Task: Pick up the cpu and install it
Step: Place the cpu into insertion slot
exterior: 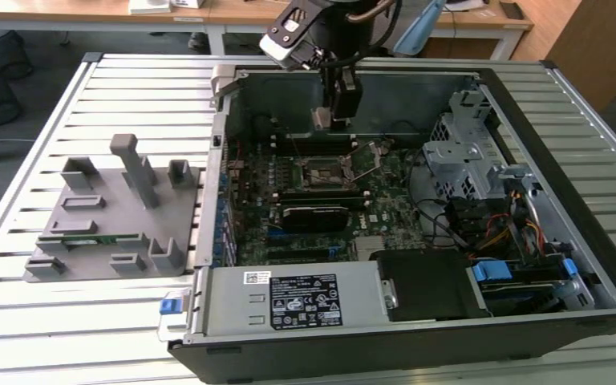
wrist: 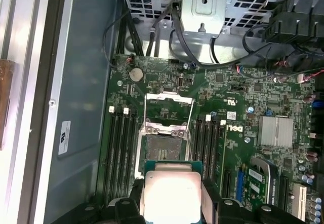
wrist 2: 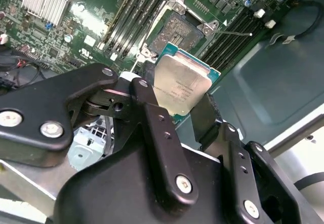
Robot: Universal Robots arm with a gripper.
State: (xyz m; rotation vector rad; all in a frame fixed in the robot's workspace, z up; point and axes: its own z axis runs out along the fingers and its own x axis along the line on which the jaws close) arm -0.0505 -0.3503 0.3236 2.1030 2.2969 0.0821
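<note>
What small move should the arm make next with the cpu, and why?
Probably ease the cpu sideways until it sits squarely over the open socket, before lowering. The jaws grip it by its edges above the motherboard, and in the first wrist view it shows beside the socket, not covering it.

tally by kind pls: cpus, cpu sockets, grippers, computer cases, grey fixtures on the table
cpu: 1
socket: 1
gripper: 1
computer case: 1
grey fixture: 1
total: 5
</note>
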